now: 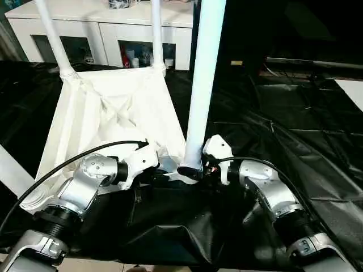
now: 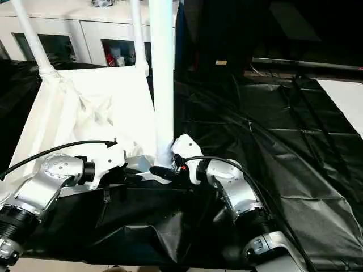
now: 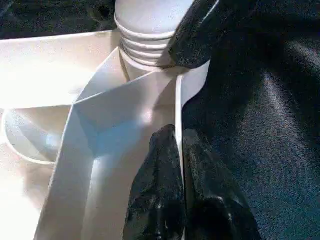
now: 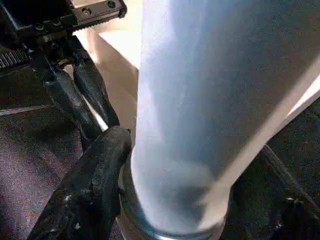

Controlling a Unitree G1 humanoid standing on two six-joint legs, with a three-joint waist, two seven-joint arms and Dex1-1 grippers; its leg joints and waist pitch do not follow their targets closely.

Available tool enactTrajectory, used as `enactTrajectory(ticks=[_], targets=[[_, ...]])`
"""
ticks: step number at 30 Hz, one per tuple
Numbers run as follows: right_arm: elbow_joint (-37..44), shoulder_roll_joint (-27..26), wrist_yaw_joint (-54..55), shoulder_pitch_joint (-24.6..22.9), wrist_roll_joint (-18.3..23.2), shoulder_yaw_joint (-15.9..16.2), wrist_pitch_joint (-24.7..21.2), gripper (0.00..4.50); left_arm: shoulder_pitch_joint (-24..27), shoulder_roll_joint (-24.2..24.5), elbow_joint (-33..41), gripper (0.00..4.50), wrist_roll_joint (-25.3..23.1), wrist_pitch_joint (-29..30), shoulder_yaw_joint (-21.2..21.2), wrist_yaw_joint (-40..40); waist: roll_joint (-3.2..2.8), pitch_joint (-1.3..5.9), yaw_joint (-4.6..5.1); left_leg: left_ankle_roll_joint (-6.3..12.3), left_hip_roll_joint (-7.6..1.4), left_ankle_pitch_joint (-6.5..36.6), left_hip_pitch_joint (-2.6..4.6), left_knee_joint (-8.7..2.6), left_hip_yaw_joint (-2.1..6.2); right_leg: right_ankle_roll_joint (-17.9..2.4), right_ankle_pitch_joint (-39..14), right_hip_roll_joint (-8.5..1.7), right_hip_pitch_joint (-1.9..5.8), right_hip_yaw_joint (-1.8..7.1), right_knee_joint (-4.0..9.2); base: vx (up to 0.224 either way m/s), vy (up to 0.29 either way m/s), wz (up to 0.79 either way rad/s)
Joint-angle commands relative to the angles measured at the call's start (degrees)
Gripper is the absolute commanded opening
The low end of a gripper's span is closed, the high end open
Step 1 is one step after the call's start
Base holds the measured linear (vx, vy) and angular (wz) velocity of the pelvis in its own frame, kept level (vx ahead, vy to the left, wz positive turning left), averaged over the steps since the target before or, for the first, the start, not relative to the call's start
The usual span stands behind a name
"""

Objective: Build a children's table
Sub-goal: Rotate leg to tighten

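The white tabletop (image 1: pixel 108 107) lies upside down on black sheeting, ribbed underside up. Two white legs (image 1: pixel 54 34) (image 1: pixel 157 31) stand in its far corner sockets. Another leg (image 1: pixel 11 170) rises from the near left corner. A fourth leg (image 1: pixel 204 73) stands upright at the near right corner socket. My right gripper (image 1: pixel 191 170) is shut on that leg's base, with one finger (image 4: pixel 90 190) pressed against the tube. My left gripper (image 3: pixel 178 137) is shut on the tabletop's thin near rim, just beside that socket. The leg's ridged end (image 3: pixel 145 45) sits at the socket mouth.
Crumpled black sheeting (image 1: pixel 272 113) covers the whole work surface. A white cabinet with glass doors (image 1: pixel 102 28) stands behind the tabletop. A black cable (image 1: pixel 57 167) loops over my left forearm. The sheet's near edge folds down just in front of my arms.
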State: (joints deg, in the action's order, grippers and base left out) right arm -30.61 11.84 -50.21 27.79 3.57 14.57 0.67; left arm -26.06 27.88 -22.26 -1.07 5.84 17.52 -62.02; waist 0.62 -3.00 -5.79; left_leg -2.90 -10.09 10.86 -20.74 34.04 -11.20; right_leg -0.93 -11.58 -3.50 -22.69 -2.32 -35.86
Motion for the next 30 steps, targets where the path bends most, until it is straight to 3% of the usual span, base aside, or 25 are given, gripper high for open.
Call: enactTrajectory(ticks=[1,5,10,11,12,13,14,16,17,19,21,26,29,30], targets=[[-1.88,0.01,0.2,0.26,-1.39,0.67,0.0,2.64,1.63,-0.56,-0.95,0.0,-0.84,0.53,1.12,0.75,0.07,3.32,-0.03,0.77,-3.28,11.47,0.66,-4.24,1.68,-11.26,-11.93,-5.07,2.19,2.85,4.45,0.0,0.0,0.0],[-3.41,-1.1,3.48,-0.35,-1.84,-0.06,0.48,2.64,1.82,-1.59,-1.27,0.0,-1.1,1.6,0.84,2.67,0.11,3.21,0.14,0.47,-3.3,12.27,0.66,-4.34,1.69,-11.0,-13.42,-5.09,2.09,2.88,4.64,0.0,0.0,0.0],[-7.01,-5.22,14.39,-1.24,-2.35,-2.75,-0.89,2.64,1.19,-6.0,-3.34,0.0,-2.4,4.45,1.11,8.5,0.16,2.56,0.95,-1.07,-3.2,17.78,1.18,-4.86,2.03,-8.88,-24.12,-5.25,1.65,2.97,5.78,0.0,0.0,0.0],[-8.07,-7.5,19.91,-1.63,-2.82,-3.69,-1.22,2.64,0.57,-8.49,-4.3,0.0,-3.34,5.86,1.4,11.9,-0.28,2.45,0.93,-1.48,-3.23,19.31,1.57,-4.93,2.17,-8.26,-26.66,-5.36,1.38,3.01,6.15,0.0,0.0,0.0],[-8.73,-9.04,23.43,-1.7,-3.16,-4.19,-1.21,2.64,0.04,-10.09,-5.12,0.0,-3.95,6.69,1.63,13.97,-0.04,2.49,1.0,-1.83,-3.19,20.09,1.74,-4.94,2.27,-7.67,-28.2,-5.4,1.38,2.93,6.39,0.0,0.0,0.0],[-8.83,-9.26,23.91,-1.7,-3.22,-4.26,-1.18,2.64,-0.04,-10.3,-5.24,0.0,-4.04,6.8,1.66,14.25,0.07,2.45,1.11,-1.91,-3.17,19.91,1.65,-5.03,2.24,-7.32,-28.64,-5.36,1.34,3.01,6.47,0.0,0.0,0.0],[-9.82,-11.34,28.77,-1.49,-3.83,-4.93,-0.89,2.64,-0.91,-12.46,-6.71,0.0,-5.02,7.59,1.73,17.52,-0.4,2.61,1.06,-1.96,-3.16,19.81,1.64,-5.11,2.42,-6.92,-28.74,-5.44,1.4,2.97,6.46,0.0,0.0,0.0],[-10.95,-13.28,33.24,-1.09,-4.25,-5.65,-0.38,2.64,-1.75,-14.43,-8.23,0.0,-5.77,8.29,1.41,20.93,-0.33,2.76,1.15,-1.84,-3.05,19.69,1.71,-5.18,2.36,-6.62,-28.0,-5.33,1.4,2.84,6.66,0.0,0.0,0.0],[-12.16,-15.34,38.16,-0.6,-4.38,-6.78,0.36,2.64,-2.57,-16.5,-9.65,0.0,-6.22,9.17,0.7,24.81,-0.72,2.8,1.23,-1.82,-3.05,19.42,1.69,-5.22,2.33,-6.62,-27.0,-5.27,1.25,2.94,6.63,0.0,0.0,0.0],[-12.9,-16.92,41.97,-0.18,-4.24,-7.87,0.64,2.64,-3.22,-18.11,-10.73,0.0,-6.52,9.44,-0.01,28.14,-0.52,2.87,1.29,-1.47,-2.87,20.4,1.8,-5.19,2.32,-6.19,-27.78,-5.2,1.16,2.84,6.86,0.0,0.0,0.0],[-13.81,-18.38,44.76,0.45,-4.3,-8.39,0.89,2.64,-3.55,-19.29,-11.18,0.0,-6.7,9.2,-0.23,29.25,-0.69,2.97,1.27,-1.03,-2.83,20.98,1.8,-5.21,2.32,-5.35,-28.16,-5.16,0.95,2.86,7.03,0.0,0.0,0.0],[-14.42,-19.89,43.18,1.23,-3.44,-8.56,2.38,2.64,-3.48,-19.46,-10.54,0.0,-7.67,8.59,0.28,28.03,-0.75,3.04,1.24,-0.72,-2.85,21.66,1.46,-5.4,2.42,-4.58,-27.8,-5.22,1.05,2.81,7.08,0.0,0.0,0.0],[-13.04,-18.7,36.52,1.55,-2.24,-8.27,4.43,2.64,-3.29,-17.93,-9.19,0.0,-7.7,8.85,0.72,24.77,-0.71,3.03,1.22,-0.42,-2.94,22.17,1.35,-5.49,2.52,-4.28,-28.8,-5.38,1.08,2.82,7.19,0.0,0.0,0.0],[-12.27,-17.9,34.87,1.62,-1.8,-8.29,4.95,2.98,-3.18,-17.25,-8.66,0.0,-7.5,9.0,0.76,23.8,-0.71,3.08,1.2,-0.34,-2.96,21.82,1.28,-5.5,2.52,-4.34,-28.43,-5.36,1.13,2.82,7.12,0.0,0.0,0.0]])
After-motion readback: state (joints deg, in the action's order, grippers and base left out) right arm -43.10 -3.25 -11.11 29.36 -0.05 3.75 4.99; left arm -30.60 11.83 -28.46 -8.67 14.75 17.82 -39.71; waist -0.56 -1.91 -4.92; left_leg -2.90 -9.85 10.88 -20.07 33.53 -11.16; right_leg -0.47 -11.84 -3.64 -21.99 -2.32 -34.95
